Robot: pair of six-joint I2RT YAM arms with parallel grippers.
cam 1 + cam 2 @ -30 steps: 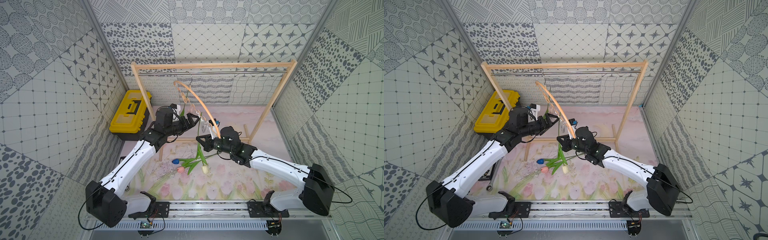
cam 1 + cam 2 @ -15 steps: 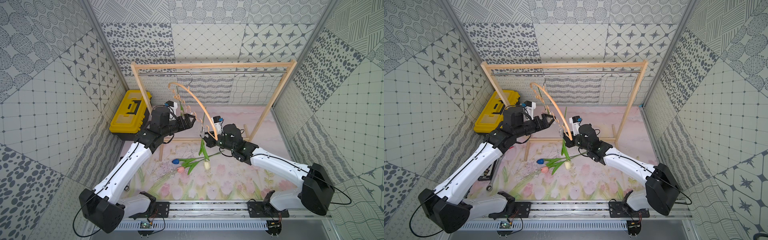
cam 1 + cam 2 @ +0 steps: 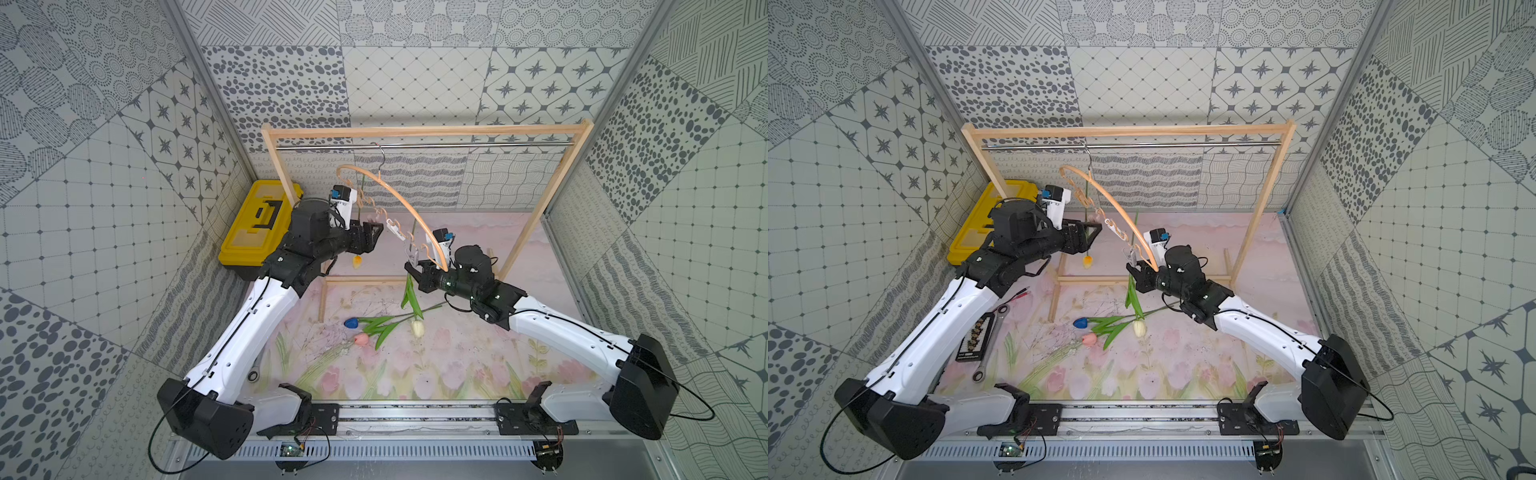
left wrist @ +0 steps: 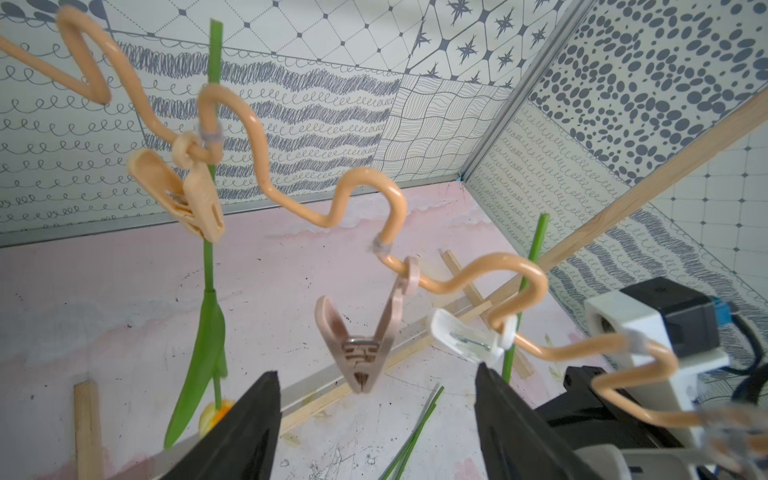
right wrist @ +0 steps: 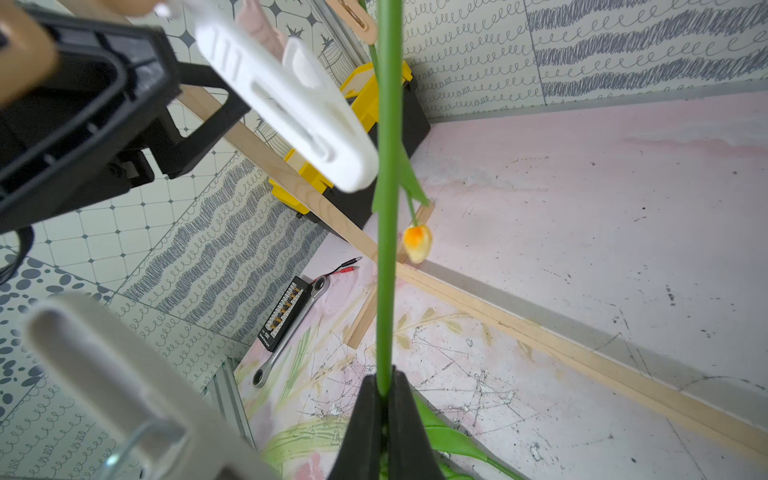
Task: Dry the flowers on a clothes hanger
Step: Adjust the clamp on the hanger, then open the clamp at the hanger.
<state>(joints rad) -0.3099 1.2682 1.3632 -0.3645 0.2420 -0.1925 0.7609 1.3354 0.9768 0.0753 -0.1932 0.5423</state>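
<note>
Nearby, yellow toolbox (image 3: 257,224), wrench (image 5: 275,355), frame (image 3: 415,131) holding clothes hanger (image 4: 368,172)

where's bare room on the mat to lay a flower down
Free: the front strip of mat between the blue tulip, pink tulip and the arms' mounting rail; also the far pink stretch behind the frame's base rail. Crowded: mid-mat around those and the cream tulip.

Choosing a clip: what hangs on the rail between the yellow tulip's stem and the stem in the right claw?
Left wrist view: an empty dusty-pink plastic clip, then a white plastic clip.
</note>
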